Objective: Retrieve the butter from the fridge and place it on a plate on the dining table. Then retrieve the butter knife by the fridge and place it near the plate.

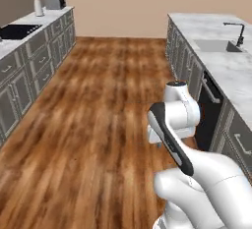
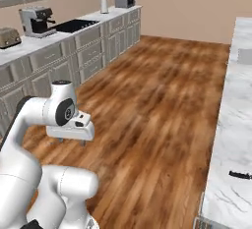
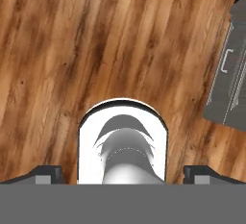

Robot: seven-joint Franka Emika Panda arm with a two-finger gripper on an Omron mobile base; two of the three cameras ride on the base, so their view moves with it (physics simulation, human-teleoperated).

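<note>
My gripper (image 2: 72, 142) hangs folded in close to the arm's base and points straight down at the wooden floor (image 3: 96, 50). It is open, with the fingertips (image 3: 48, 173) wide apart and nothing between them. From the left base view the gripper (image 1: 158, 143) sits low beside the arm's dark-striped link. A slim dark utensil that looks like the butter knife (image 2: 241, 175) lies on the marble counter (image 2: 231, 125) at the right. The butter, the fridge, the plate and the dining table are out of view.
Grey cabinets (image 1: 29, 71) line the left wall, carrying a cooktop (image 1: 17, 30), a coffee machine (image 2: 37, 20) and toasters (image 2: 9, 36). The right marble counter holds a sink (image 1: 216, 46) with a dark faucet (image 1: 239, 32). Open wooden floor runs between them.
</note>
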